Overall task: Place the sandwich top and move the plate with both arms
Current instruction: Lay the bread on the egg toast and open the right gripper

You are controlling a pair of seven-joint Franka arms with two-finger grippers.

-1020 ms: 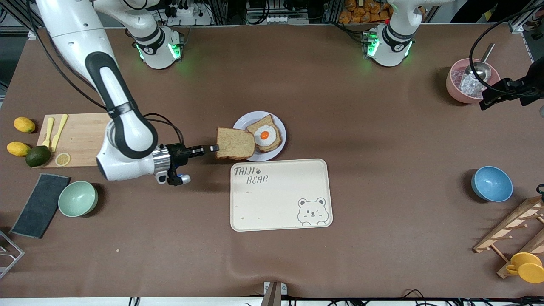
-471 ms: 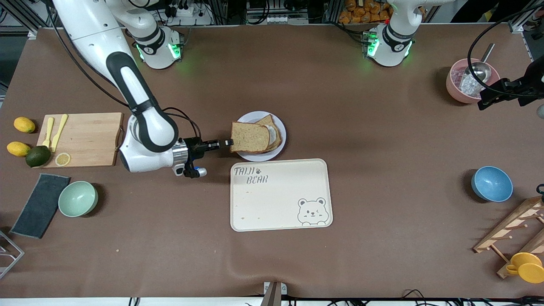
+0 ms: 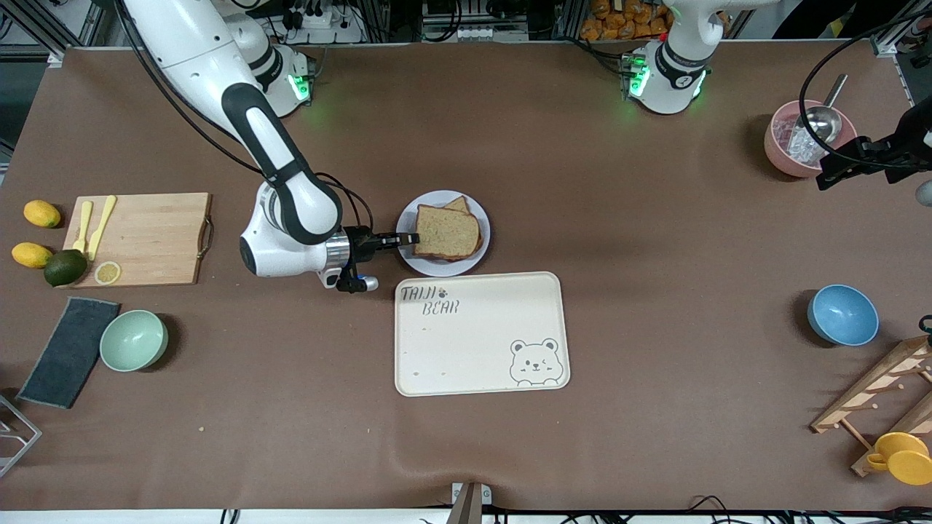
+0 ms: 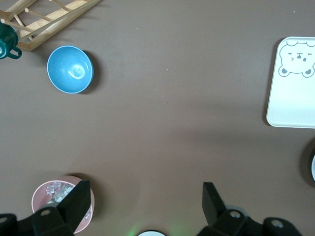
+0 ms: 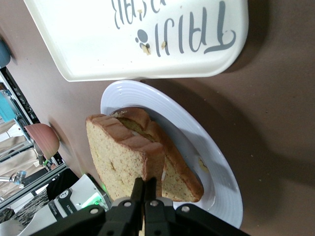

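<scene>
While front view shows it, right pincer (image 5: 146,189) pinches sandwich top (image 5: 120,155) edge

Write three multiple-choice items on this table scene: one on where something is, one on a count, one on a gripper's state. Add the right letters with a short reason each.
1. Where is the plain bread slice?
A. On the cutting board
B. Over the plate, above the other slice
C. In the green bowl

2. How many lemons lie whole beside the cutting board?
A. Two
B. Four
C. None

3. What is the right gripper doing?
A. Open over the tray
B. Shut on the blue bowl
C. Shut on the bread slice's edge

Answers:
1 B, the slice covers the one on the plate.
2 A, two yellow lemons show there.
3 C, the right wrist view shows the fingers pinching the crust.
</scene>
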